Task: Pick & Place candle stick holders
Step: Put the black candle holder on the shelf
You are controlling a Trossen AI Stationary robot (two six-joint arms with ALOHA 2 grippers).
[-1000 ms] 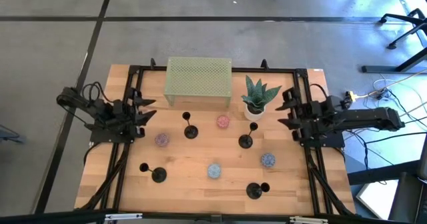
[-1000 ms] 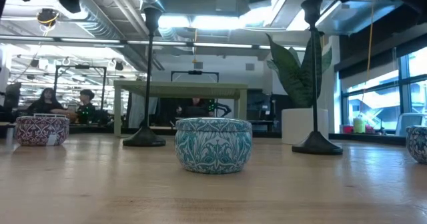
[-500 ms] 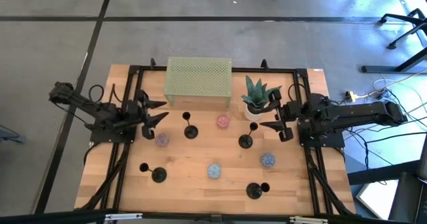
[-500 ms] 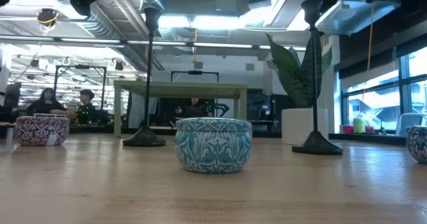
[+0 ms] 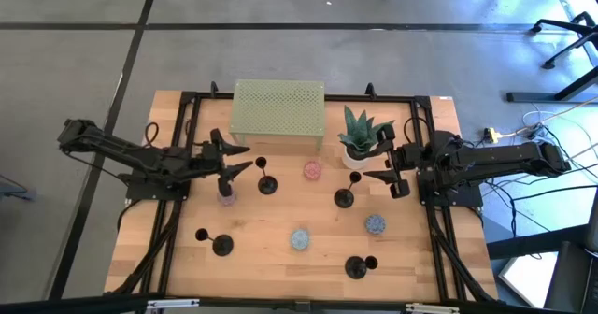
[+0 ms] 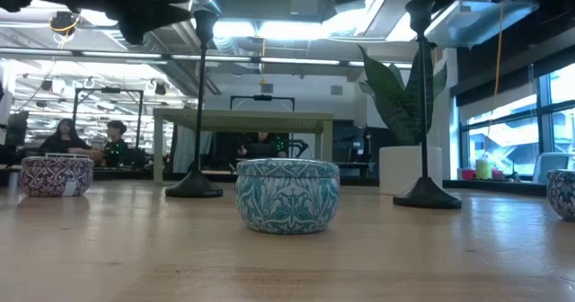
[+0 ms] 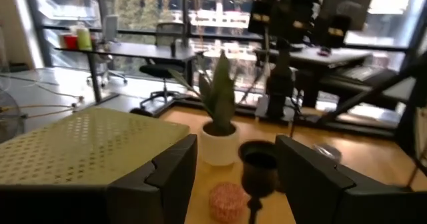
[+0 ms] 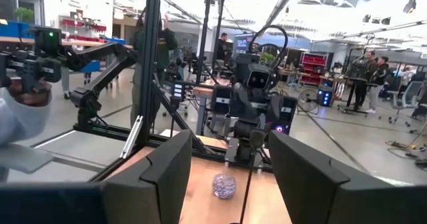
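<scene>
Since the earlier frames, the left gripper (image 5: 239, 159) has extended from the left edge inward over the wooden surface (image 5: 271, 249), and the right gripper (image 5: 377, 164) has advanced toward the middle as well. The left jaws stand released, spread apart and empty, just beside the cup of a candle stick holder (image 5: 266, 182) at centre left; in the left wrist view that cup (image 7: 259, 166) sits between the two fingers (image 7: 175, 172) without visible contact. The right jaws are likewise released and empty, close to a second holder (image 5: 344, 196) beside the potted plant (image 5: 360, 135). Two further holders stand nearer the front edge, one left (image 5: 218, 244) and one right (image 5: 358, 266).

The surface also carries a green perforated box (image 5: 277, 114) at the back and four small patterned tins (image 5: 299, 239). A black frame (image 5: 187, 104) borders it. The low view shows a teal tin (image 6: 287, 194) in front, two holder stems (image 6: 199, 104) rising behind, and an open workshop with seated people (image 6: 63, 137) beyond. There both grippers are cut off at the upper edge, appearing only as dark shapes; the front holders are probably outside that view.
</scene>
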